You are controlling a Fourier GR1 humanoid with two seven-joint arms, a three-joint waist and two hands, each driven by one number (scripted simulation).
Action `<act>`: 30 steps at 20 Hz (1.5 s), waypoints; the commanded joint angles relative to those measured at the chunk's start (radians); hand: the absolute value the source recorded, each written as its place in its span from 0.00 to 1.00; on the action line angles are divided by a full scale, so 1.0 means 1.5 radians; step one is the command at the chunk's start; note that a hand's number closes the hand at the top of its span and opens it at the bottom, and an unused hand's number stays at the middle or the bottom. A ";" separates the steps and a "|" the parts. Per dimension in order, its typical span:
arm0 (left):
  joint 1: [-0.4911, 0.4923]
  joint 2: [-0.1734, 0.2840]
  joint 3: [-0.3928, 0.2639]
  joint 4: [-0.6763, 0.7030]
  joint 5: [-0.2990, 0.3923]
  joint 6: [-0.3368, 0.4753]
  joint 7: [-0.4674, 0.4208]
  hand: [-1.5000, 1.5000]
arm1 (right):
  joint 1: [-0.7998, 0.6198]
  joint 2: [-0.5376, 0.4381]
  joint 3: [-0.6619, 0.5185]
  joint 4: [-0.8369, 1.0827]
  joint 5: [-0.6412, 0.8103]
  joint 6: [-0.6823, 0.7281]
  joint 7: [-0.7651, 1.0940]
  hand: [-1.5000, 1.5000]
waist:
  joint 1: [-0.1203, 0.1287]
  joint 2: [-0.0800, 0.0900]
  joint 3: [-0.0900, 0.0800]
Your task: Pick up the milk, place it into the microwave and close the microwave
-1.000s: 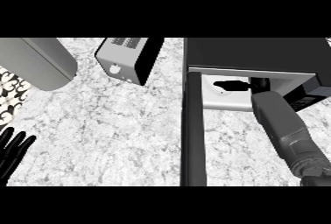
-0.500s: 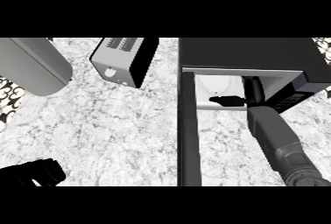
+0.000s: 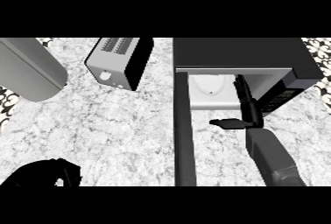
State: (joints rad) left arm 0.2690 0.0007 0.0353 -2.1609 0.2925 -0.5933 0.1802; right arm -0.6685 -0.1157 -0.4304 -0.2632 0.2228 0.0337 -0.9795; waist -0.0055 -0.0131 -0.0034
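right hand (image 3: 245, 103) drawn back, fingers straight — milk (image 3: 210, 85) inside microwave (image 3: 242, 54) | left hand (image 3: 39, 175) curled — marble counter (image 3: 116, 127)

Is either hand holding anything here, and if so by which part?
Nothing is held. The right hand is open at the microwave mouth; the left hand holds nothing visible.
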 commanded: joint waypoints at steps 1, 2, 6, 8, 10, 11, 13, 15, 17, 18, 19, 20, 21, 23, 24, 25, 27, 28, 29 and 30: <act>-0.011 0.000 -0.071 0.027 -0.043 0.016 -0.010 1.00 | 0.092 -0.022 0.015 -0.034 -0.001 0.035 -0.035 0.00 | -0.011 0.004 0.002; -0.018 0.000 -0.054 0.050 -0.049 0.007 -0.036 1.00 | 0.101 0.018 0.029 -0.077 -0.004 0.012 -0.001 0.00 | -0.014 0.001 0.001; -0.022 0.000 -0.117 0.004 -0.095 0.020 -0.014 1.00 | 0.200 -0.012 0.039 -0.140 -0.017 0.077 -0.014 0.00 | -0.020 0.000 0.001; -0.032 0.000 -0.155 0.010 -0.120 0.043 -0.015 1.00 | 0.249 -0.004 0.041 -0.188 -0.022 0.054 -0.011 0.00 | -0.024 -0.002 0.000; -0.074 0.000 -0.160 0.060 -0.155 0.075 -0.034 1.00 | 0.296 0.016 0.054 -0.256 -0.036 0.081 0.005 0.00 | -0.026 0.000 0.000; -0.092 0.000 -0.196 0.078 -0.165 0.095 -0.026 1.00 | 0.323 -0.001 0.056 -0.270 -0.039 0.108 -0.008 0.00 | -0.031 0.000 0.000; -0.133 0.000 -0.234 0.107 -0.194 0.123 -0.040 1.00 | 0.376 0.007 0.070 -0.334 -0.040 0.101 0.004 0.00 | -0.027 0.002 0.000; -0.156 0.000 -0.274 0.140 -0.250 0.124 -0.069 1.00 | 0.419 -0.012 0.074 -0.370 -0.047 0.134 0.004 0.00 | -0.035 0.001 0.000; -0.187 0.000 -0.311 0.212 -0.251 0.167 -0.081 1.00 | 0.475 0.006 0.088 -0.434 -0.057 0.144 0.003 0.00 | -0.031 0.004 0.000; -0.210 0.000 -0.303 0.271 -0.260 0.155 -0.123 1.00 | 0.475 -0.024 0.075 -0.457 -0.073 0.160 0.030 0.00 | -0.025 0.007 0.000; -0.225 0.000 -0.324 0.268 -0.272 0.166 -0.097 1.00 | 0.512 -0.027 0.079 -0.490 -0.081 0.177 0.025 0.00 | -0.030 0.006 0.000; -0.216 0.000 -0.343 0.295 -0.294 0.166 -0.107 1.00 | 0.540 0.002 0.102 -0.530 -0.070 0.157 0.032 0.00 | -0.032 0.005 0.000; -0.249 0.000 -0.375 0.345 -0.294 0.204 -0.115 1.00 | 0.539 -0.003 0.095 -0.542 -0.081 0.159 0.032 0.00 | -0.028 0.007 0.001; -0.256 0.000 -0.382 0.416 -0.324 0.228 -0.172 1.00 | 0.587 -0.015 0.103 -0.614 -0.092 0.177 0.049 0.00 | -0.033 0.008 0.000; -0.262 0.000 -0.448 0.444 -0.325 0.299 -0.168 1.00 | 0.593 -0.026 0.105 -0.596 -0.085 0.180 0.019 0.00 | -0.029 0.009 0.001; -0.311 0.000 -0.436 0.467 -0.304 0.307 -0.150 1.00 | 0.617 -0.026 0.114 -0.651 -0.088 0.180 0.045 0.00 | -0.029 0.009 0.001; -0.323 0.000 -0.458 0.549 -0.315 0.351 -0.220 1.00 | 0.636 -0.050 0.113 -0.697 -0.103 0.200 0.066 0.00 | -0.031 0.010 0.000; -0.310 0.000 -0.478 0.580 -0.333 0.368 -0.248 1.00 | 0.648 -0.048 0.117 -0.721 -0.114 0.210 0.056 0.00 | -0.035 0.010 0.000; -0.320 0.000 -0.508 0.599 -0.323 0.410 -0.260 1.00 | 0.662 -0.042 0.132 -0.740 -0.118 0.223 0.059 0.00 | -0.036 0.011 0.000; -0.354 0.000 -0.524 0.599 -0.304 0.446 -0.247 1.00 | 0.691 -0.031 0.141 -0.779 -0.129 0.227 0.063 0.00 | -0.039 0.010 0.000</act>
State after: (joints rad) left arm -0.1858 0.0027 -0.6451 -1.3993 -0.1691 -0.0684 -0.1429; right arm 0.2766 -0.1658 -0.2483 -1.2942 0.0660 0.2853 -0.8737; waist -0.0556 -0.0006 -0.0037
